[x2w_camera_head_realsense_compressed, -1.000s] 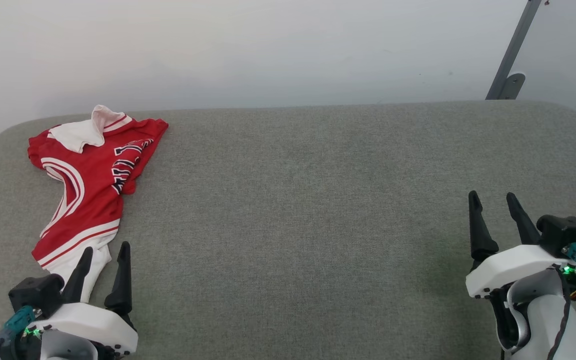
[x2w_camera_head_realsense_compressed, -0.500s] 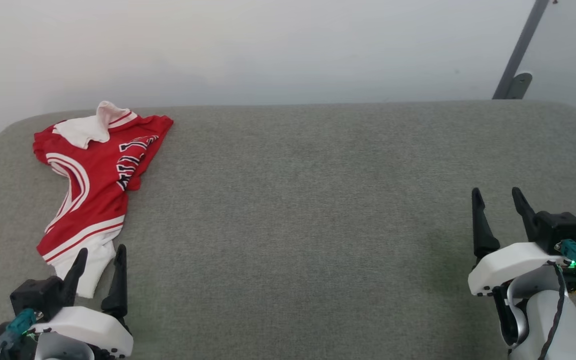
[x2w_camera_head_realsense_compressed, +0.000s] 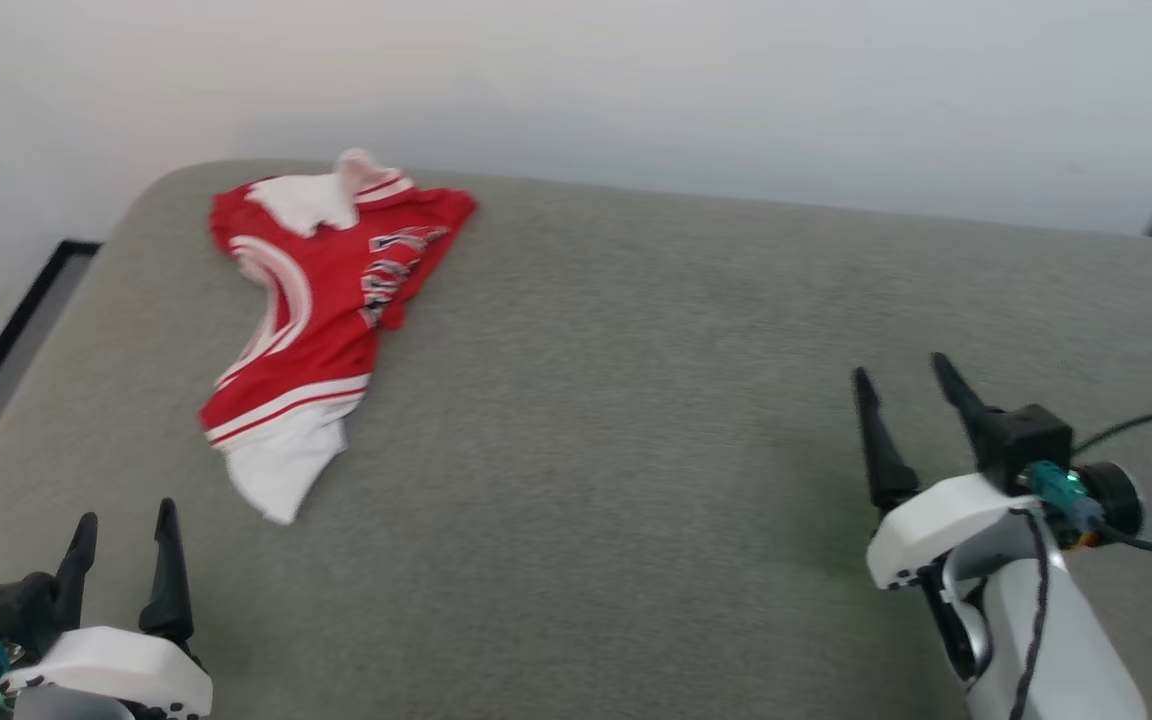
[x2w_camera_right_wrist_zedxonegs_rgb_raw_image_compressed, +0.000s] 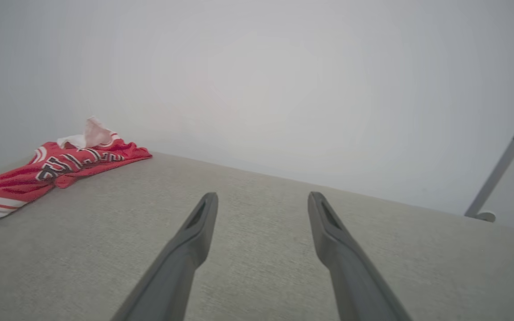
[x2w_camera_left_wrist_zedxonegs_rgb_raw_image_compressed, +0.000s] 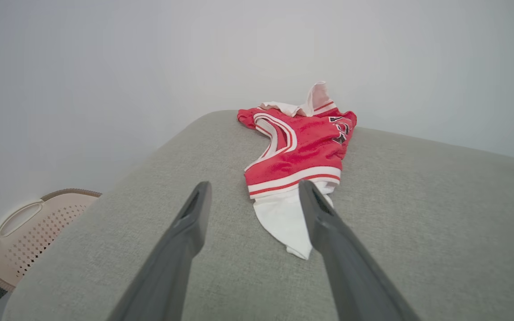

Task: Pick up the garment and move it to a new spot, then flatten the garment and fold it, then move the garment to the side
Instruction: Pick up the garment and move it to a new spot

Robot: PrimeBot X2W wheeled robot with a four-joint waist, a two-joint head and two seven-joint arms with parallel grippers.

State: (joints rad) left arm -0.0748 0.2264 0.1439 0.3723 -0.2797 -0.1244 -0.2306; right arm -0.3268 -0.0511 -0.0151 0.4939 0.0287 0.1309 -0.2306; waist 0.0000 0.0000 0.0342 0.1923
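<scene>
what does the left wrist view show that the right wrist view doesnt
Left wrist view, not the right: a beige perforated basket beside the grey surface, and the left gripper, open. Right wrist view, not the left: a slanted grey metal bar and the right gripper, open. Both: the garment crumpled on the surface, and the pale wall.

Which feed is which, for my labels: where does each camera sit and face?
Head view: on the head, facing forward and down at the grey cushion, garment far left; left pincer and right pincer at the lower corners.
Left wrist view: on the left wrist, facing the garment's white sleeve between its own fingers.
Right wrist view: on the right wrist, facing grey cushion and wall past its own fingers.
Shared: all show the garment.
</scene>
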